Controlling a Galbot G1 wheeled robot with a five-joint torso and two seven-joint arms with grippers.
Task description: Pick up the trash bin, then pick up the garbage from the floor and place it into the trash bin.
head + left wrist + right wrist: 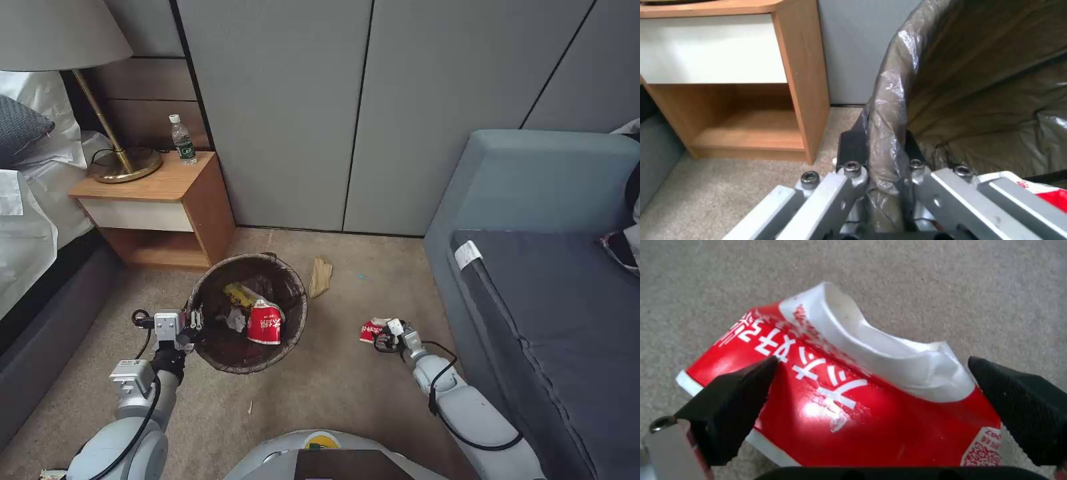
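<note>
Jaws of the right gripper (871, 396) stood apart on either side of a crumpled red-and-white paper packet (849, 396) lying on the beige carpet (951, 280), one dark pad touching its printed face, the other just beside its white torn mouth; nothing was grasped yet. The left gripper (882, 173) was clenched on the rim of the round trash bin lined with a crinkled dark brown bag (248, 313), which it held off the floor near the wooden nightstand (160, 207).

Closing on the slack, glossy packet could likely squeeze it out sideways, or pinch only a loose flap that tears. The left grip held the rim through the bag film, so the liner might slip.

Inside the bin lay another red-and-white packet (265, 323), a yellow wrapper (238, 292) and a white tissue wad (235, 320). A tan paper bag (320, 277) lay on the floor just beyond the bin.
</note>
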